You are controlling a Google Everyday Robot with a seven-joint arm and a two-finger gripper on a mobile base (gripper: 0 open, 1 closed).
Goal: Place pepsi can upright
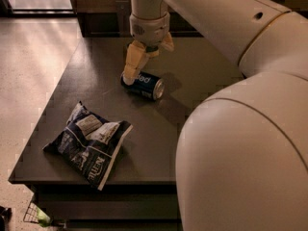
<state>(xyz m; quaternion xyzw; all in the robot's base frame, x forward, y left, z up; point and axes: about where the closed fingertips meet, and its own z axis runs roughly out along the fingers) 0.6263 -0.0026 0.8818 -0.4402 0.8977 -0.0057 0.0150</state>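
Note:
The pepsi can [144,85] is dark blue with white lettering and lies on its side on the dark table [202,76], its silver end facing right and toward me. My gripper [145,65] hangs from the white arm directly above the can's far left end. It is open: one tan finger [132,64] reaches down to the can's left end and the other shows higher at the right. The can is not held.
A crinkled blue-and-white snack bag [89,146] lies near the table's front left corner. My large white arm [240,143] covers the right side of the view. The floor [29,71] lies to the left, beyond the table edge.

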